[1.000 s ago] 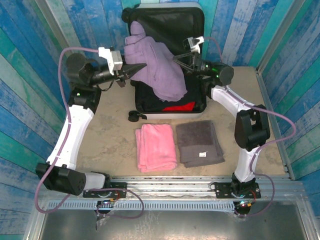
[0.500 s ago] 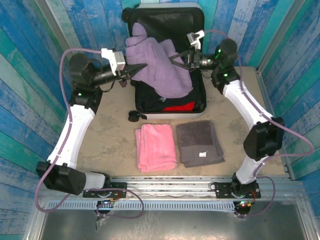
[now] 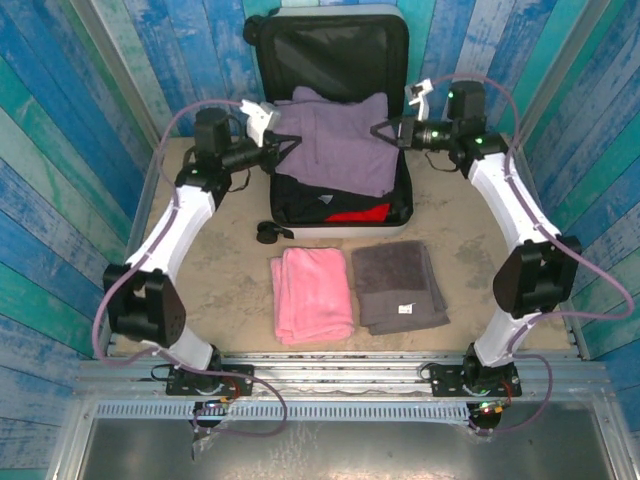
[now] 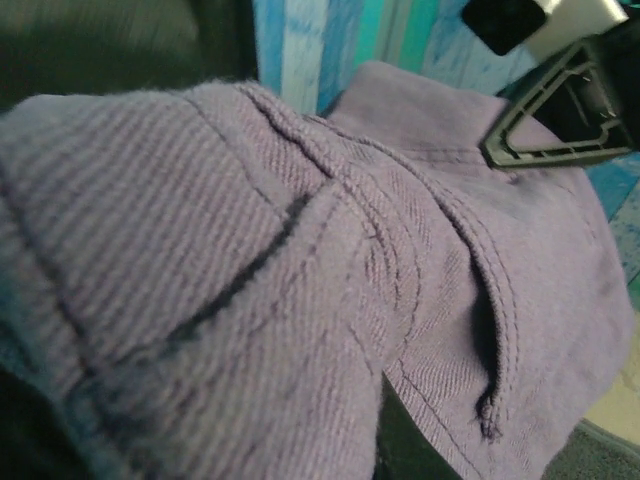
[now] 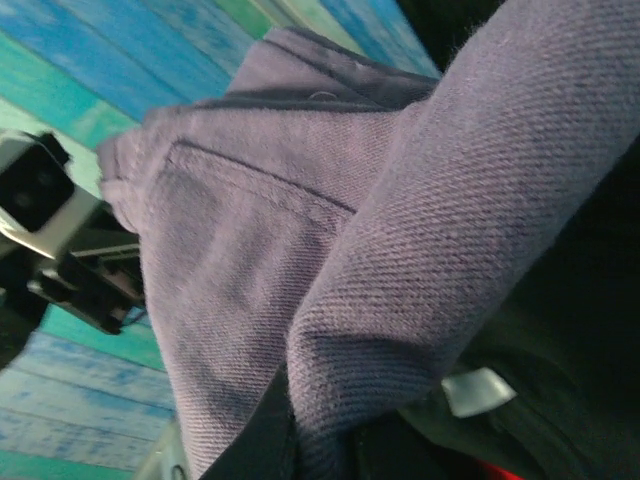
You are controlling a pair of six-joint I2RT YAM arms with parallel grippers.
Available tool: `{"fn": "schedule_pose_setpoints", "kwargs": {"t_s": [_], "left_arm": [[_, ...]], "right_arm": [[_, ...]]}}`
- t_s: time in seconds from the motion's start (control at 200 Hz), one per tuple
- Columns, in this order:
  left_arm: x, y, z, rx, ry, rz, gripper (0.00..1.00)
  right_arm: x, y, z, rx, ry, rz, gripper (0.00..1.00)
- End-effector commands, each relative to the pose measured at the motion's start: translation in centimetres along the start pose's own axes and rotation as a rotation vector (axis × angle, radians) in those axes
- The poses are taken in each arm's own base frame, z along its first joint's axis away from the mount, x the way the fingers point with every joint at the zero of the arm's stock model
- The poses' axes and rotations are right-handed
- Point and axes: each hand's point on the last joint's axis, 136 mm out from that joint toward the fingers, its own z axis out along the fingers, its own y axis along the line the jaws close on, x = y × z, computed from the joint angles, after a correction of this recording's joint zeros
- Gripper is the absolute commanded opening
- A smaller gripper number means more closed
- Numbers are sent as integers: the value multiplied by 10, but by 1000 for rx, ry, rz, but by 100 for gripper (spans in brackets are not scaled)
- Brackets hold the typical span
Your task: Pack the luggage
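Top external view: we see the luggage (image 3: 330, 55) open at the far middle of the tabletop (image 3: 220, 270), lid upright. A purple garment (image 3: 335, 150) is stretched over its lower half. The left pincer (image 3: 272, 146) pinches the garment's left edge, and the right pincer (image 3: 380, 128) pinches its right edge.

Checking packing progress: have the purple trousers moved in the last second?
Yes. The purple trousers have sunk lower against the luggage lid and spread sideways across its open base.
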Motion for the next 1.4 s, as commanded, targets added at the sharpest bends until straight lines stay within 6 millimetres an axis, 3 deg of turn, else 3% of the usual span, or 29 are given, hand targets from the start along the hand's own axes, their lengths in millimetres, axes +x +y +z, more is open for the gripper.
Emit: {"fn": "schedule_pose_setpoints", "kwargs": {"t_s": [0.0,0.155,0.33,0.446,0.526,0.571,0.641,0.671,0.706,0.721,0.741,0.811,0.906,0.961,1.011,1.097,1.107,1.132,1.257,1.332,1.392], "left_arm": [[30,46,17,-143,107,-132,0],[76,71,41,-173,259,-270,0],[98,82,54,-179,321,-354,0],[119,88,64,-174,356,-425,0],[140,94,71,-189,403,-487,5],[154,99,74,-199,442,-516,12],[175,107,76,-240,506,-525,33],[181,113,74,-277,527,-521,38],[186,121,71,-330,542,-517,44],[186,124,69,-350,543,-513,56],[187,126,68,-370,546,-509,61],[179,127,64,-393,535,-480,70],[155,130,55,-431,484,-420,73],[133,130,48,-465,433,-380,77],[110,130,38,-500,371,-345,90],[63,123,23,-529,233,-284,95],[57,121,21,-529,215,-276,99],[43,117,17,-534,174,-259,94],[-10,99,1,-537,-14,-277,93],[-25,94,2,-508,-48,-359,93],[-18,98,8,-510,24,-437,93]], "right_arm": [[16,-47,14,126,35,-1,0],[20,-75,37,172,82,1,0],[17,-94,52,214,116,-17,0],[25,-120,55,293,144,-7,0],[37,-144,58,348,173,8,0],[44,-158,60,373,189,23,1],[57,-182,63,412,220,64,9],[62,-191,65,421,231,94,22],[67,-202,65,439,250,142,46],[68,-204,65,443,256,152,49],[69,-207,64,453,267,167,52],[69,-215,53,524,298,178,60],[57,-218,30,656,286,140,69],[46,-214,16,721,262,108,72],[37,-208,6,760,238,80,72],[16,-191,-8,790,193,21,72],[13,-188,-9,787,188,13,71],[8,-180,-9,771,177,-6,70],[-8,-144,2,689,155,-96,54],[-7,-125,16,637,163,-125,33],[-1,-119,28,610,181,-131,25]]}}
